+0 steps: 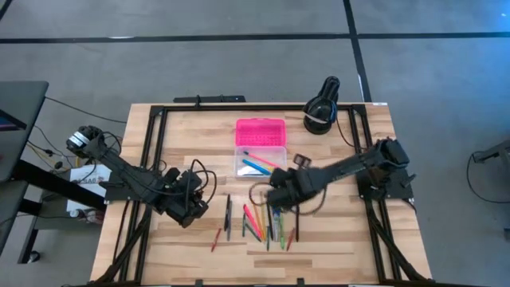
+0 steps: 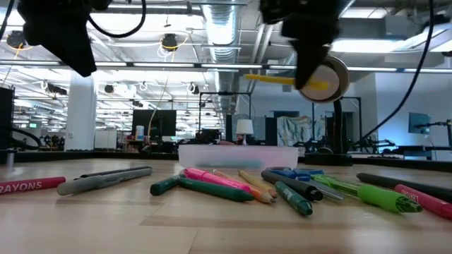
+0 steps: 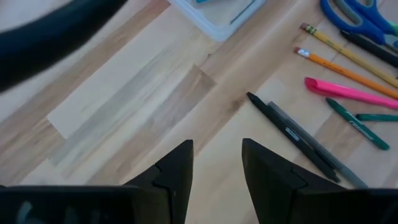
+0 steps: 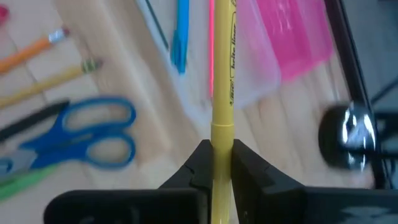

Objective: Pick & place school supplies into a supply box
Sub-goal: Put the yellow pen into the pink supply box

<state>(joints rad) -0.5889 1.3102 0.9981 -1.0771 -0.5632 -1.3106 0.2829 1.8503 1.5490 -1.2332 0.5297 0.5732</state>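
Note:
The supply box lies open at the table's far middle, its pink lid [image 1: 260, 131] behind its clear base [image 1: 260, 163], which holds a blue pen [image 4: 180, 37]. The school supplies [image 1: 259, 223] lie loose on the wood in front of the box: pens, pencils, markers and blue-handled scissors [image 4: 81, 140]. My right gripper [image 1: 272, 185] hangs above them, near the base's front edge, shut on a yellow highlighter [image 4: 222, 74]. My left gripper [image 3: 217, 168] stands open over bare wood left of the supplies, close to a black pen [image 3: 289, 134]. My right gripper pinches the yellow highlighter between its two fingers, on the barrel [image 4: 222, 134]. The fingers slant down from above. The highlighter is lifted clear of the table and lies level in the low view [image 2: 272, 79], its free length reaching out over the box's base.
A black round device [image 1: 323, 108] stands at the table's far right corner. Black frame rails [image 1: 155, 135] run along the table's sides and far edge. Bare wood lies left of the supplies, under my left gripper.

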